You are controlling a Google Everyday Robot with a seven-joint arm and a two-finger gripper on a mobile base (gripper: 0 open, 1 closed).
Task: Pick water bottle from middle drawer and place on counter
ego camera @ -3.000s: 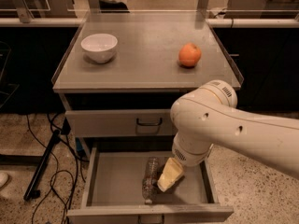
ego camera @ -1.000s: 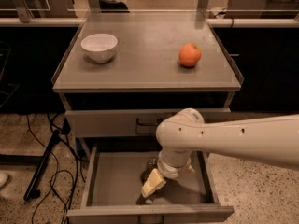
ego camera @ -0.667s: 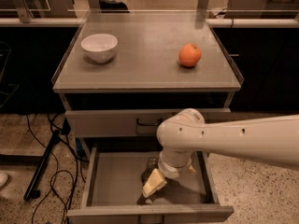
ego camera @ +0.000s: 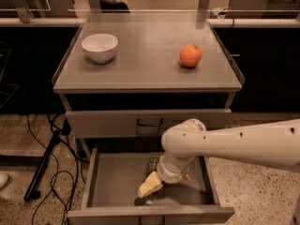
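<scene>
Counter [ego camera: 145, 41] w/ bowl [ego camera: 99, 47], orange [ego camera: 190, 55]; end effector [ego camera: 150, 185] in middle drawer [ego camera: 117, 178].

A robotics test lab, or so it appears from this one angle, is hosting the scene. A grey drawer cabinet [ego camera: 108, 123] is standing alone on a speckled floor [ego camera: 262, 191], with black cables [ego camera: 63, 179] trailing loose across it at left. Dark workbenches [ego camera: 28, 55] are lining the background. A white bowl [ego camera: 99, 47] and an orange fruit [ego camera: 190, 55] are sitting well apart on the counter [ego camera: 140, 74], which is carrying low clear raised edges. A white robot arm [ego camera: 234, 144] is reaching in from the right, its gripper [ego camera: 150, 185] hanging low inside the open middle drawer [ego camera: 117, 182].
</scene>
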